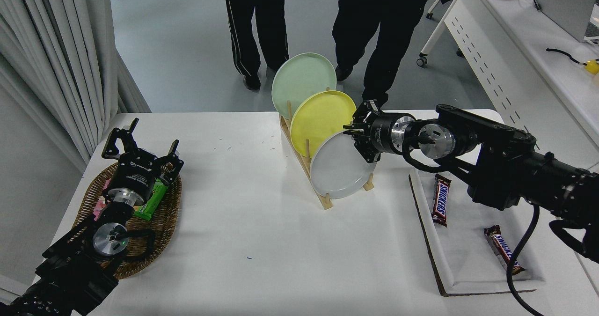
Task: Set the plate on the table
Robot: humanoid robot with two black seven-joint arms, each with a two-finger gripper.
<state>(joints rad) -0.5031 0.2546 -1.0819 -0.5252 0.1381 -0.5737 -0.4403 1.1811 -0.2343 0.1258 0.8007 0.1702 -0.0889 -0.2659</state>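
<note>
Bright, even overhead light fills the scene, and the table (262,241) reads clean white without harsh glare. Soft, faint shadows lie just beside the things standing on the table. Focus is sharp throughout; straight lines bow slightly beyond the table's edges.

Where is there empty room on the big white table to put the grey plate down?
The widest bare patch of the white table lies between the brown wicker basket on the left and the white tray holding candy bars on the right, in front of the wooden plate rack. The round light-grey plate stands there, the right gripper at its rim.
</note>
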